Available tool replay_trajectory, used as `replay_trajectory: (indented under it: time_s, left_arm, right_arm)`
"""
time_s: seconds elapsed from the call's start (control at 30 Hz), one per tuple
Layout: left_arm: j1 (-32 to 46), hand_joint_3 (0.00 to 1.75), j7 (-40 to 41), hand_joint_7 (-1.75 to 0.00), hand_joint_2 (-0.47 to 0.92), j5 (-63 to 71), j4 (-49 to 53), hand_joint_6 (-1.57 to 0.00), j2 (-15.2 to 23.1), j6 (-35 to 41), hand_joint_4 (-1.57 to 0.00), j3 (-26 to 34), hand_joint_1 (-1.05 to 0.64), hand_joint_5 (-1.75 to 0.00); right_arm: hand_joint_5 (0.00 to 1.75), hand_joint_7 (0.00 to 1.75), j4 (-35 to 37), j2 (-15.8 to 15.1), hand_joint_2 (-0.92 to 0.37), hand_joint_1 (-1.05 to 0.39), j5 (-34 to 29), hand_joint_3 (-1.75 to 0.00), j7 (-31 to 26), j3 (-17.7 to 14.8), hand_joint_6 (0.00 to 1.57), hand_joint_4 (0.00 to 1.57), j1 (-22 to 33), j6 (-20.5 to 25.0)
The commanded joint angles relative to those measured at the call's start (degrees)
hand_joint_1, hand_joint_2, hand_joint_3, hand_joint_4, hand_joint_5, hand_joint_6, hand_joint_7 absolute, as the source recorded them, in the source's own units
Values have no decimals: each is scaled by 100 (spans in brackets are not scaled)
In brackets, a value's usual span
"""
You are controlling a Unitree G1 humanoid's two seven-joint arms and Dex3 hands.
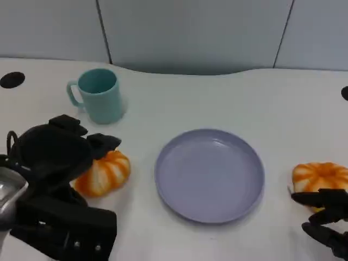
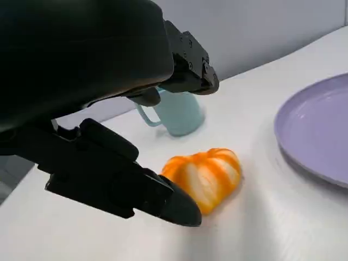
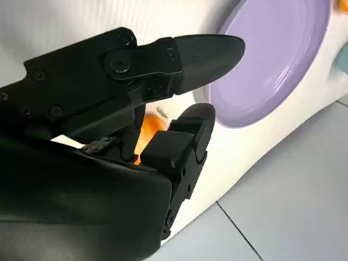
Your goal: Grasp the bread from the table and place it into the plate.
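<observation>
- We are looking at a white table [image 1: 228, 98] with a curved far edge.
- Behind it we are seeing a pale grey wall [image 1: 190, 32] of panels, dark seams [image 1: 103, 30] running down between them.
- Two dark round spots are sitting on the tabletop, one hole [image 1: 12, 79] at the far left, another [image 1: 345, 92] at the right edge.
- Soft, even light is falling across the table, casting faint shadows.
- In the right wrist view we are seeing grey wall panels with a thin seam beyond the table's edge.
</observation>
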Motion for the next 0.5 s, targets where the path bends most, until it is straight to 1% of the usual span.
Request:
replay_trajectory:
  time_s: [0.03,0.17,0.27,0.5]
  left_arm:
    - [-271,1,3,0,74,107,273,-20,-15,135,0,-130,-69,-46]
    - [-584,1,200,0,74,139,834,-19,-158,134,0,-334,-70,-45]
    - [-832,1,91,0,75,166,1228,-18,-328,321,0,-517,-71,-44]
    - [-1523,1,81,0,76,122,2711,-19,-752,602,0,-1016,-66,-41]
  right_arm:
    - [77,1,43,-40,-92,-23,6,-29,-64,-10,86,71,-38,-122]
    - [79,1,0,-23,-92,-24,41,-29,-60,-11,86,71,-22,-38]
    - [80,1,-28,-40,-92,-24,31,-29,-55,-8,85,69,-4,-32]
    - [81,0,-131,-58,-92,-25,62,-29,-13,-27,85,67,60,54]
